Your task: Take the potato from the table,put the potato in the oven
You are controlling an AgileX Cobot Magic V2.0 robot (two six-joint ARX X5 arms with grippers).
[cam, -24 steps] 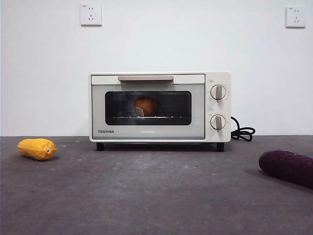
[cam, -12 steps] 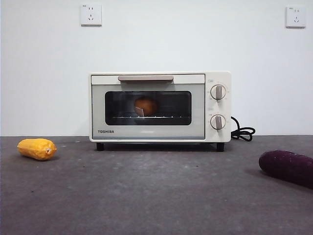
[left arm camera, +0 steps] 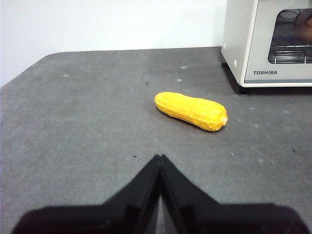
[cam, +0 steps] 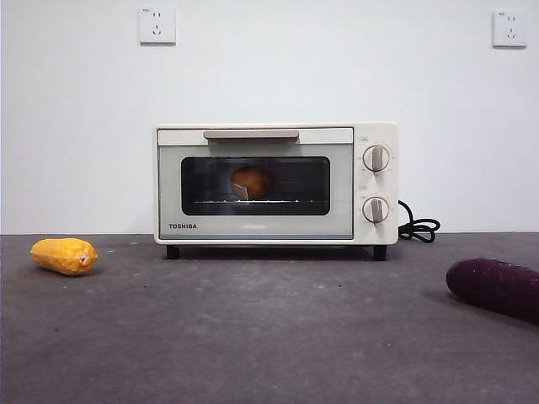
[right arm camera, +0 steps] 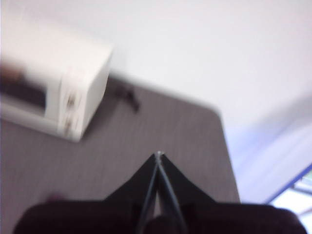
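Observation:
The orange-brown potato (cam: 251,182) rests on the wire rack inside the cream-white oven (cam: 275,183), behind its shut dark glass door. The oven stands at the back middle of the dark grey table (cam: 269,337). My left gripper (left arm camera: 160,158) is shut and empty, hovering over the table on the left, short of the yellow ridged vegetable (left arm camera: 190,110). My right gripper (right arm camera: 158,155) is shut and empty too, high over the right part of the table, with the oven (right arm camera: 53,92) blurred off to one side. Neither arm shows in the front view.
The yellow ridged vegetable (cam: 64,255) lies on the table's left. A long dark purple vegetable (cam: 494,287) lies at the right edge. The oven's black cord (cam: 417,227) coils behind its right side. Two wall sockets sit high on the white wall.

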